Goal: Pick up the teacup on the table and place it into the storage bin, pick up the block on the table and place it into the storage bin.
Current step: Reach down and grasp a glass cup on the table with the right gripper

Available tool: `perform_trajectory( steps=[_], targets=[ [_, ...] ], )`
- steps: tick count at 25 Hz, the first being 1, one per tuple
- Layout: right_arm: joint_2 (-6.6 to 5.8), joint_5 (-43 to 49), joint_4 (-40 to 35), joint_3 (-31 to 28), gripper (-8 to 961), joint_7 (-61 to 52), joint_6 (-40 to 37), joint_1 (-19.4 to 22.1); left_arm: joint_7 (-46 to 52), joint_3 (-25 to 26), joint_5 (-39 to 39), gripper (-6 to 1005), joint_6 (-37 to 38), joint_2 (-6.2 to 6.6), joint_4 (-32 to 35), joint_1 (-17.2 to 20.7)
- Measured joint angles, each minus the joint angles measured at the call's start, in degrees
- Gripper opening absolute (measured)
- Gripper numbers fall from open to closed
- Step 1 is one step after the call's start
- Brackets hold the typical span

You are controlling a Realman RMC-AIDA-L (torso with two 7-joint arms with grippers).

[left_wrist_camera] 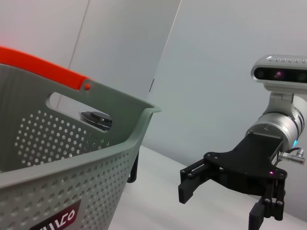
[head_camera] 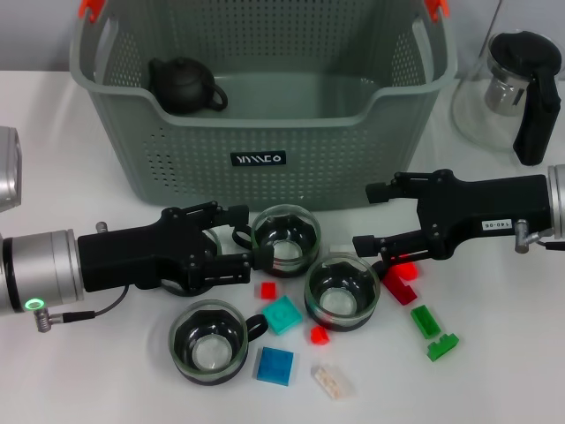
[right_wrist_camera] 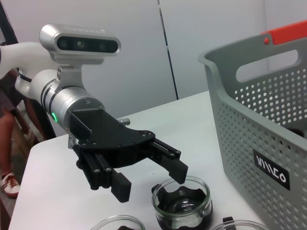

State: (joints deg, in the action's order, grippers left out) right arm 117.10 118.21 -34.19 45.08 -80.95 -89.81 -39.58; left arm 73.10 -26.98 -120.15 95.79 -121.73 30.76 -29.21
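Left gripper (head_camera: 237,247) has its fingers spread above the teacups; right gripper (head_camera: 369,217), fingers likewise apart, sits low above the red block (head_camera: 399,284); the bin (head_camera: 265,115) waits just behind on the counter (head_camera: 494,353).

A glass pitcher (head_camera: 516,93) with a black lid and handle was seen standing at the far right of the white desk (head_camera: 53,124). A dark teapot (head_camera: 184,86) was seen inside the grey bin.
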Motion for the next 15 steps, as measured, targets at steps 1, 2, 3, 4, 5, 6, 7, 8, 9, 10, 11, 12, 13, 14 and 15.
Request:
perform_trajectory(
  steps=[1,2,3,4,5,6,7,8,9,10,11,12,13,14,15],
  targets=[
    [0.01,0.0,0.0,0.0,945,0.0,0.0,0.0,0.0,0.0,0.0,829,0.0,0.0,0.0,0.0],
    [0.03,0.0,0.0,0.0,945,0.0,0.1,0.0,0.0,0.0,0.0,829,0.0,0.0,0.0,0.0],
    [0.05,0.0,0.0,0.0,945,0.0,0.1,0.1,0.0,0.0,0.0,829,0.0,0.0,0.0,0.0],
    [0.06,0.0,0.0,0.0,945,0.0,0.1,0.1,0.0,0.0,0.0,829,0.0,0.0,0.0,0.0],
    [0.06,0.0,0.0,0.0,945,0.0,0.2,0.1,0.0,0.0,0.0,830,0.0,0.0,0.0,0.0],
    [0.06,0.0,0.0,0.0,945,0.0,0.2,0.1,0.0,0.0,0.0,830,0.1,-0.01,0.0,0.0],
    [0.06,0.0,0.0,0.0,945,0.0,0.1,0.1,0.0,0.0,0.0,830,0.1,-0.01,0.0,0.0],
    [0.06,0.0,0.0,0.0,945,0.0,0.1,0.1,0.0,0.0,0.0,830,0.1,-0.03,-0.1,0.0],
    [0.06,0.0,0.0,0.0,946,0.0,0.1,0.1,0.0,0.0,0.0,830,0.1,-0.06,-0.2,0.0],
    [0.05,0.0,0.0,0.0,946,0.0,0.1,0.1,0.0,0.0,0.0,830,0.1,-0.08,-0.4,0.0],
    [0.05,0.0,0.0,0.0,946,0.0,0.1,0.1,0.0,0.0,0.0,830,0.1,-0.08,-0.5,0.0],
    [0.06,0.0,0.0,0.0,946,0.0,0.1,0.2,0.0,0.0,0.0,830,0.1,-0.09,-0.5,0.0],
    [0.05,0.0,0.0,0.0,946,0.0,0.1,0.2,0.0,0.0,0.0,829,0.0,-0.09,-0.5,0.0],
    [0.06,0.0,0.0,0.0,946,0.1,0.0,0.2,0.0,0.0,0.0,829,0.0,-0.09,-0.5,0.0],
    [0.05,0.0,0.0,0.0,946,0.1,0.0,0.3,0.0,0.0,0.0,829,0.1,-0.09,-0.5,0.0]
  ],
)
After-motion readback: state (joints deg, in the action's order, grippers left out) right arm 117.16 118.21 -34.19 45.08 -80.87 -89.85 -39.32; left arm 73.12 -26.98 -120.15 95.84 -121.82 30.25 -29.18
